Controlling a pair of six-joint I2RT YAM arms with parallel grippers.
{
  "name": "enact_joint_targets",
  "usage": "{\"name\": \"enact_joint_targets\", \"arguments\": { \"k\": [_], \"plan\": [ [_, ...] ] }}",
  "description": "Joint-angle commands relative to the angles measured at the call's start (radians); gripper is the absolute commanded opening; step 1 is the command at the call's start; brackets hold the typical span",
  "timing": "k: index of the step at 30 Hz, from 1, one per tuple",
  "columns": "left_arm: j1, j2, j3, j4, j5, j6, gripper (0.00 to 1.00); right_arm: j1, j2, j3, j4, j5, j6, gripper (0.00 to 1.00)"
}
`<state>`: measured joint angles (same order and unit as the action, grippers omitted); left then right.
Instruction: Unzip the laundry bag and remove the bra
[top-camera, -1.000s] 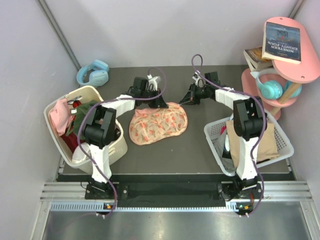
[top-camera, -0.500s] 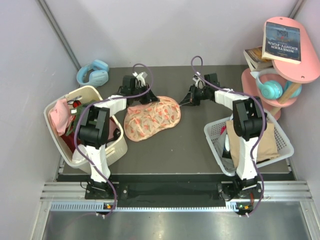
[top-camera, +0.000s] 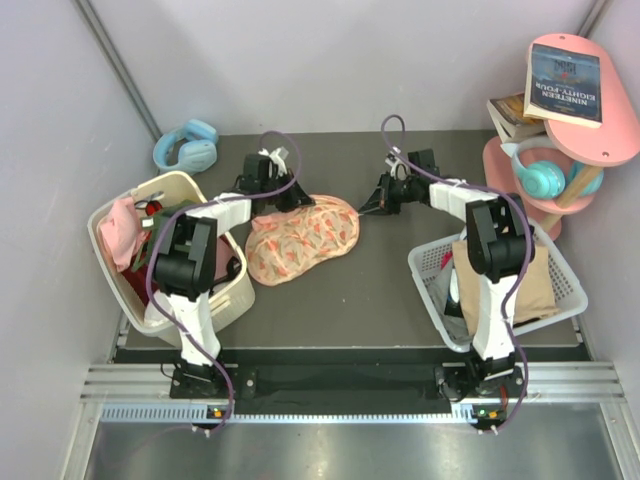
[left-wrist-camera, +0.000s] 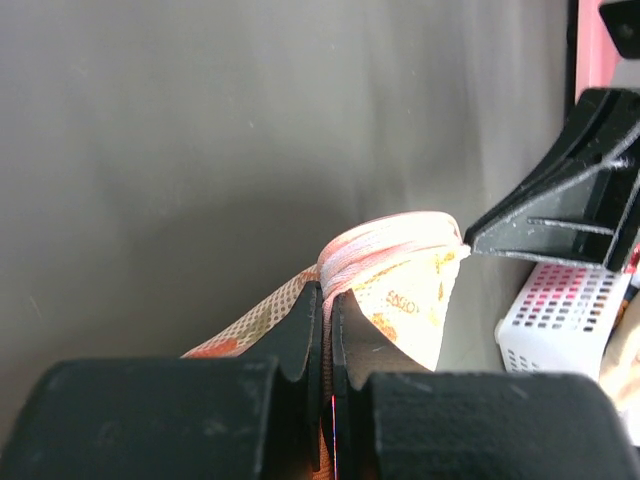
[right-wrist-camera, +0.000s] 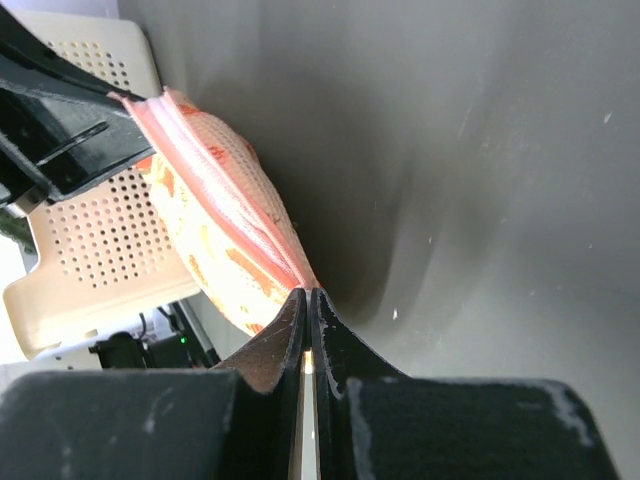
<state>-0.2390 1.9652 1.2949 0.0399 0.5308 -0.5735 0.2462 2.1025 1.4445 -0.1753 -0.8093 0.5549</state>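
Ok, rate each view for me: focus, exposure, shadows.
Top external: sharp, evenly lit, laundry bag barely shadowed. Left wrist: left gripper blurred up close, bag's pink edge overexposed. Right wrist: right gripper soft, dark shadow on the table beside the bag.

Top view: the only title I can read stands on the dark blue book (top-camera: 563, 82), which lies on the upper pink shelf (top-camera: 615, 145) at far right. Its cover letters, upright to my camera, spell NINETEEN EIGHTY-FOUR. Left wrist view: I see a small printed word on the laundry bag (left-wrist-camera: 400, 292) fabric, too blurred to read.
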Motion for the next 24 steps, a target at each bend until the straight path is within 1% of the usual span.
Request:
{"name": "enact_joint_targets", "arguments": {
  "k": [1,5,8,12,14,15,16,18,19,21,22,23,24],
  "plan": [
    [0.029,-0.100,-0.031,-0.021,-0.054,0.058,0.00,-0.021,-0.050,0.066,-0.098,0.036,-0.075,0.00],
    [0.024,-0.134,-0.055,-0.035,-0.019,0.055,0.00,-0.042,0.000,0.175,-0.185,0.056,-0.108,0.00],
    [0.014,-0.155,-0.068,-0.035,0.003,0.043,0.00,-0.050,0.053,0.316,-0.240,0.070,-0.133,0.00],
    [-0.011,-0.166,-0.082,-0.035,0.049,0.015,0.00,-0.050,0.120,0.427,-0.256,0.075,-0.128,0.00],
    [-0.022,-0.170,-0.091,-0.035,0.090,0.023,0.12,-0.050,0.134,0.456,-0.238,0.070,-0.113,0.00],
    [-0.031,-0.175,-0.094,-0.035,0.104,0.026,0.19,-0.051,0.140,0.456,-0.228,0.067,-0.107,0.00],
    [-0.034,-0.177,-0.097,-0.035,0.142,0.030,0.36,-0.051,0.142,0.456,-0.214,0.064,-0.102,0.00],
    [-0.037,-0.175,-0.092,-0.099,0.181,0.064,0.53,-0.050,0.146,0.455,-0.191,0.058,-0.095,0.00],
    [-0.037,-0.172,-0.076,-0.127,0.196,0.084,0.70,-0.050,0.146,0.452,-0.187,0.047,-0.096,0.00],
    [-0.037,-0.164,-0.045,-0.204,0.183,0.177,0.78,-0.048,0.142,0.436,-0.174,0.038,-0.105,0.00],
    [-0.037,-0.163,-0.007,-0.277,0.160,0.208,0.79,-0.045,0.137,0.430,-0.167,0.032,-0.110,0.00],
    [-0.037,-0.161,0.012,-0.300,0.099,0.254,0.81,-0.042,0.133,0.415,-0.167,0.029,-0.122,0.00],
    [-0.036,-0.160,0.032,-0.317,0.066,0.270,0.81,-0.044,0.123,0.406,-0.164,0.025,-0.127,0.00]
  ]
}}
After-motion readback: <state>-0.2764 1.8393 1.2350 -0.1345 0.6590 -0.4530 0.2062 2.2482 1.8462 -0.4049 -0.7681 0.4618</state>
